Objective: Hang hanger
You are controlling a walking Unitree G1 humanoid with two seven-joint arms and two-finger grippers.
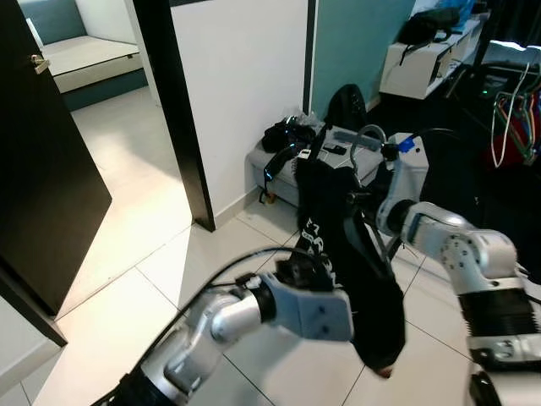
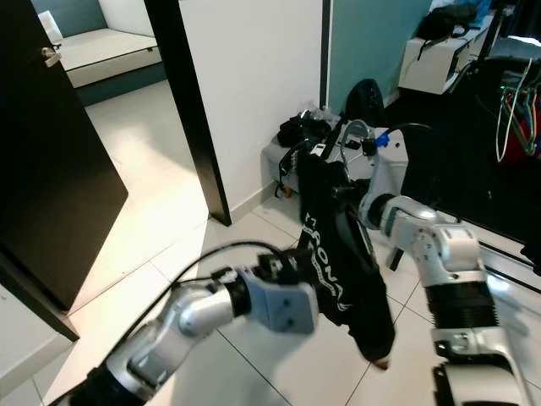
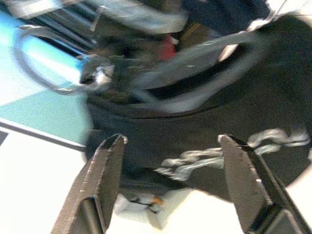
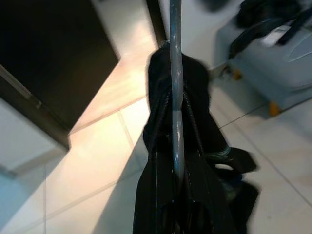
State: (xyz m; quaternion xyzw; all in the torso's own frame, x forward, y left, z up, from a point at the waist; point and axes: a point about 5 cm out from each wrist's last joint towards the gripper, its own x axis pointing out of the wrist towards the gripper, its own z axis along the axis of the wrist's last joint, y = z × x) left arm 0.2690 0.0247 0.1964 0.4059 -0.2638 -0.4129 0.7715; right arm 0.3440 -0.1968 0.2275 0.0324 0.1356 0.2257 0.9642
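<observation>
Both arms reach forward to a hanger (image 4: pixel 175 97) draped with a black garment (image 1: pixel 351 271), held above the tiled floor (image 1: pixel 127 296).

The right wrist view looks straight down the hanger's grey bar, gripped between the closed fingers of the right gripper (image 4: pixel 176 195), cloth falling to both sides. The left wrist view shows the left gripper (image 3: pixel 170 161) with jaws spread wide and nothing between them, facing the dark cloth with its white lettering. From the head, the left arm crosses low toward the garment; the right arm bends in from the right, holding it up. A grey ottoman (image 1: pixel 287 173) stands beyond, a dark door (image 1: pixel 42 169) at left.
</observation>
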